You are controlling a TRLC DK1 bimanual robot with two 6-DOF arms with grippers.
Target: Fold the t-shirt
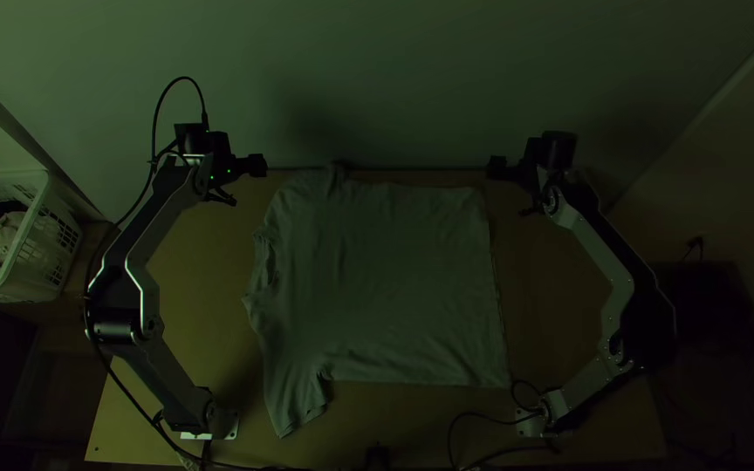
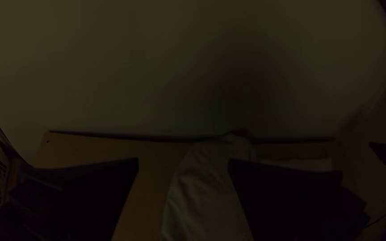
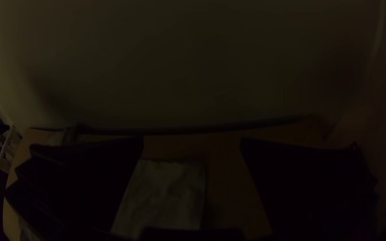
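T-shirt [image 1: 386,279] is lying spread, folding likely awaiting first grasp; left gripper [image 1: 258,165] and right gripper [image 1: 494,167] are gaping, empty; next move's probably needing far sleeve pinched.

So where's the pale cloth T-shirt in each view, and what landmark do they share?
Top view: the pale cloth T-shirt lies spread mid-picture.
Left wrist view: its sleeve end, seen between the left gripper's open fingers.
Right wrist view: its hem corner, between the right gripper's open fingers.
Shared: the light wooden table's back edge.
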